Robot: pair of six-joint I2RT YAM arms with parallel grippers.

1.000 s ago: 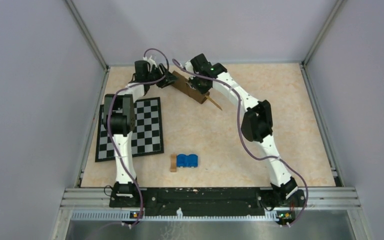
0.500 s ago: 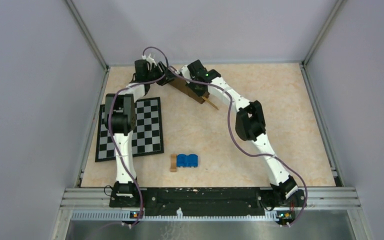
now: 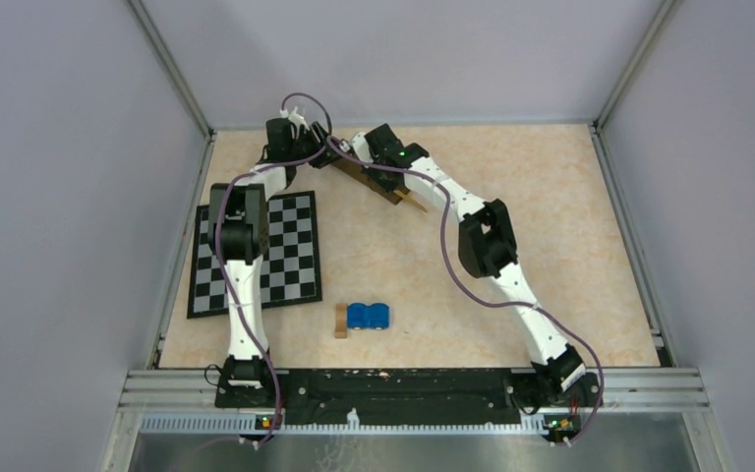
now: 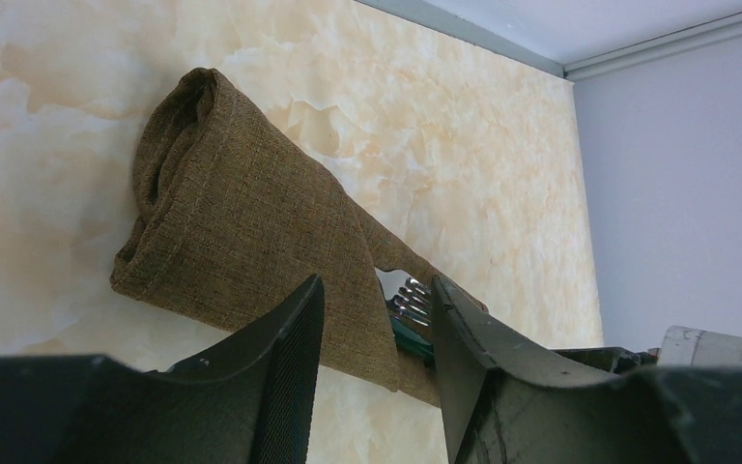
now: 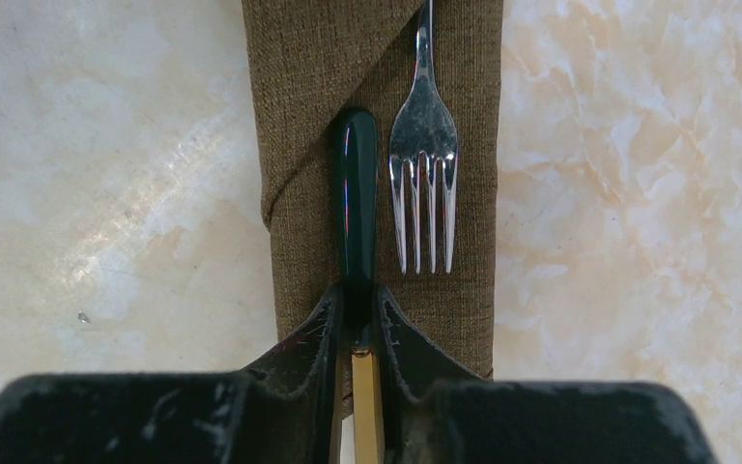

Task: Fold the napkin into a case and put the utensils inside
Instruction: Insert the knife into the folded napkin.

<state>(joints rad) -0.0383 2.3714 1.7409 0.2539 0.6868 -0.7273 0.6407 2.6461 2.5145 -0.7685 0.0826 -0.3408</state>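
Top: L arm [image 3: 239, 231] & R arm [image 3: 487, 241] meet at far left-centre of table [image 3: 551, 197] over the case [image 3: 364, 178], which lies flat and diagonal. Green-and-gold utensil [image 3: 415, 203] pokes from its right end. Checkered mat [image 3: 290, 251] sits by L edge.

L wrist: left gripper [image 4: 377, 338] has jaws spread, straddling case edge; contact w/ cloth can't tell. Fork [image 4: 411, 293] tines show in the gap.

R wrist: right gripper [image 5: 357, 300] is pinching green-and-gold utensil, which lies on case just beside fork. Fork stem runs under diagonal flap.
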